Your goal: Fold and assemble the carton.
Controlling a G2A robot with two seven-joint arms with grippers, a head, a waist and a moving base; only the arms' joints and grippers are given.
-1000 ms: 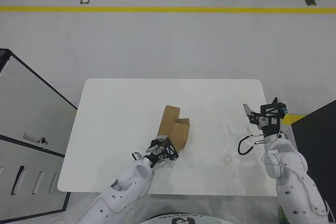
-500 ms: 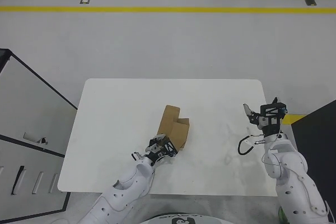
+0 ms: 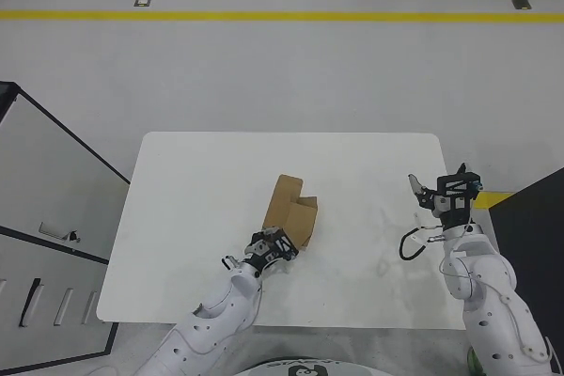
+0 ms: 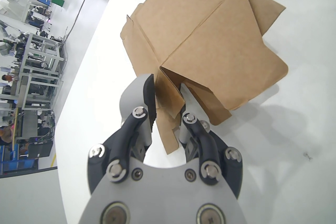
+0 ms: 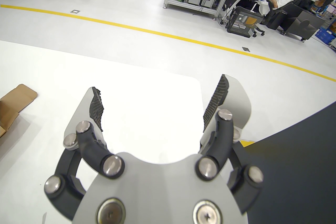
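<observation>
A brown cardboard carton (image 3: 294,215) lies partly folded in the middle of the white table (image 3: 197,179). In the left wrist view the carton (image 4: 207,33) shows creased panels and loose flaps. My left gripper (image 4: 166,89) is closing on a small flap at the carton's near corner, and it sits at the carton's near edge (image 3: 274,242). My right gripper (image 5: 157,97) stands open above the table's right side (image 3: 423,188), far from the carton, with nothing between its fingers. A corner of the carton (image 5: 15,99) shows at the edge of the right wrist view.
A dark cabinet (image 3: 19,188) stands left of the table and a black panel (image 3: 545,244) at its right. A black cable (image 3: 412,246) loops beside the right arm. Bare tabletop lies between the carton and the right gripper.
My left gripper has crept a little toward the carton, and the carton has shifted slightly with it. The right arm has kept still.
</observation>
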